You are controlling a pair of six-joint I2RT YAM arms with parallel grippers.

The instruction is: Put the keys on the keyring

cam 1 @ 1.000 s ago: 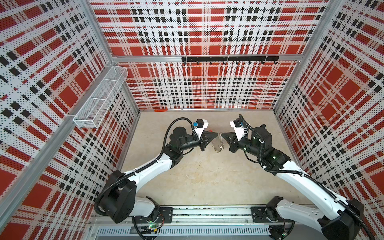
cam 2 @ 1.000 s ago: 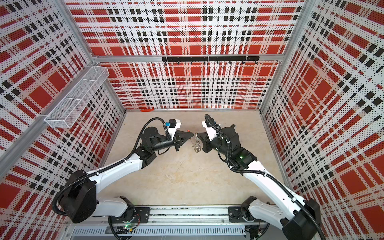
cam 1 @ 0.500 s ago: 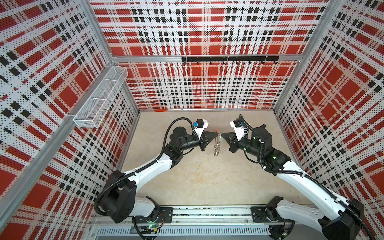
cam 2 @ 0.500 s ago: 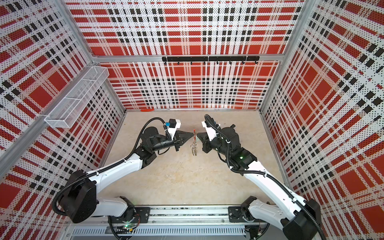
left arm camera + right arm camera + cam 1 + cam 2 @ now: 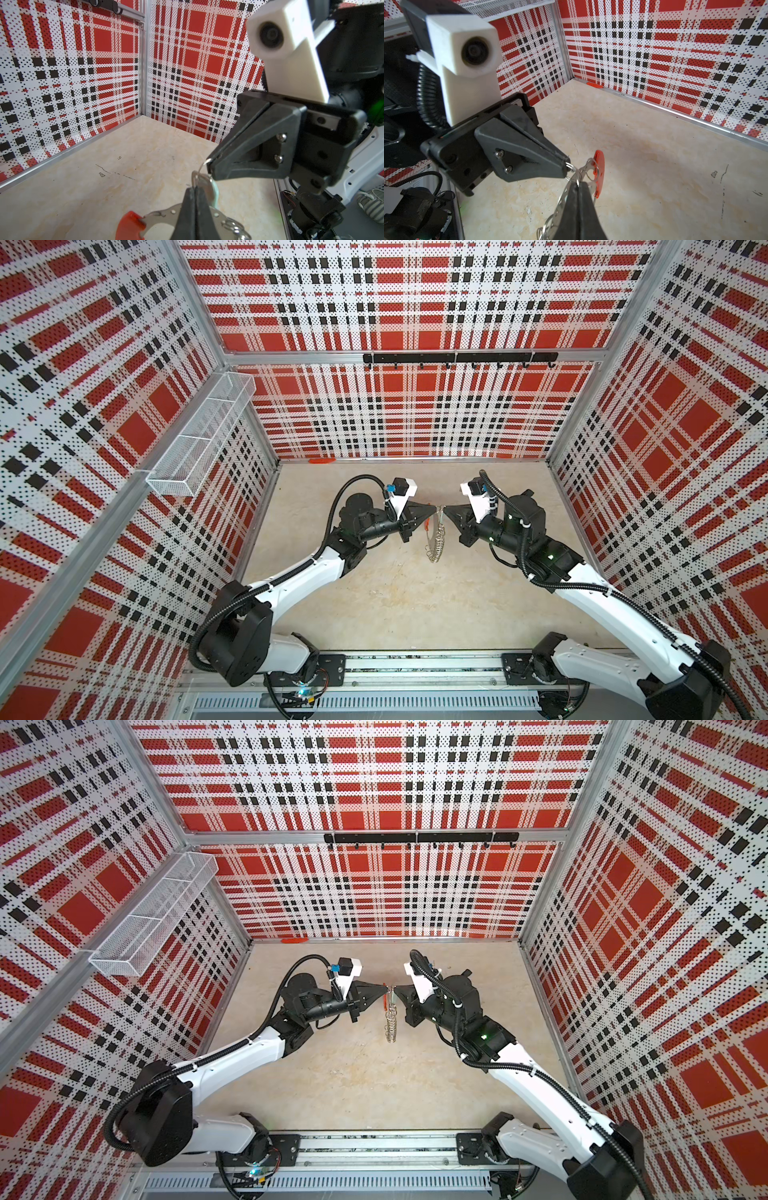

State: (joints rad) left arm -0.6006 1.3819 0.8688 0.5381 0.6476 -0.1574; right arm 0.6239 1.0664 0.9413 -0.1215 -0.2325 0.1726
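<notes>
**A:** What do you have on the left?

**B:** Your left gripper (image 5: 430, 506) is raised over the surface (image 5: 386, 605). Its fingers (image 5: 188, 214) are together, clamped on a thin wire of the keyring (image 5: 204, 184), and the pale tag (image 5: 216, 194) pokes out beside them.

**A:** And in the middle?

**B:** The keyring (image 5: 435, 545) hangs between your two tips. Its wire loops dangle below, and its red tab (image 5: 599, 172) sits near the top.

**A:** The right?

**B:** Your right gripper (image 5: 446, 508) meets the left one almost tip to tip, with its fingers pressed together on a thin wire of the keyring. I cannot tell whether that wire is the ring's open end.

**A:** Which step is this?

**B:** I judge it to be the threading itself. You have the ring's wire pinched in both grippers, and the bundle hangs from it between them.

**A:** What does the next move call for?

**B:** Small, slow travel. You need to line the key's hole up with the wire and slide it along, keeping both grips firm. A slack pinch could drop the bundle.
</notes>
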